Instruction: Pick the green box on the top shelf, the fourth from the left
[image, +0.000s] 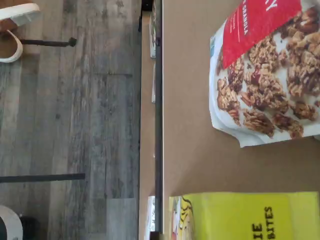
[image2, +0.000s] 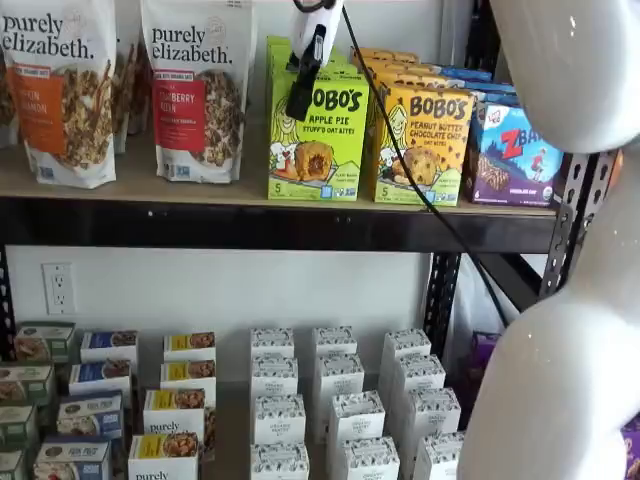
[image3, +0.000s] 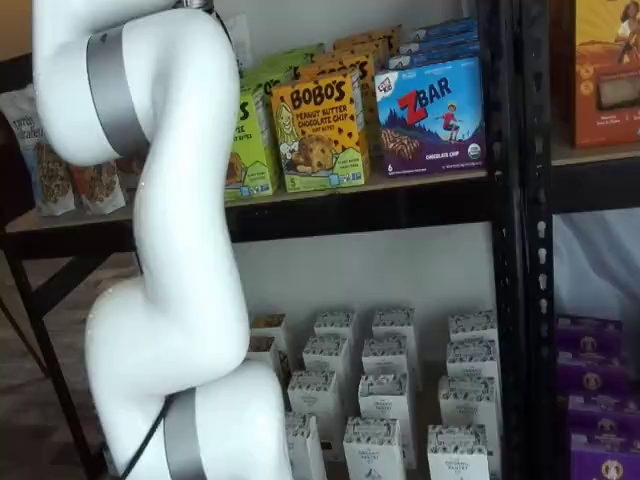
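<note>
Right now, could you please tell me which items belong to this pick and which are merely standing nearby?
Job:
green Bobo's Apple Pie box
top shelf
end effector, in front of the box

Bystanders:
Peanut Butter Chocolate Chip box
ZBar box
Purely Elizabeth granola bags

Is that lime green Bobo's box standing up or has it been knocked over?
Standing upright. In a shelf view the green box sits flat on the top shelf, its front label facing out and reading level.

The green box (image2: 317, 135) reads "BOBO'S APPLE PIE".
</note>
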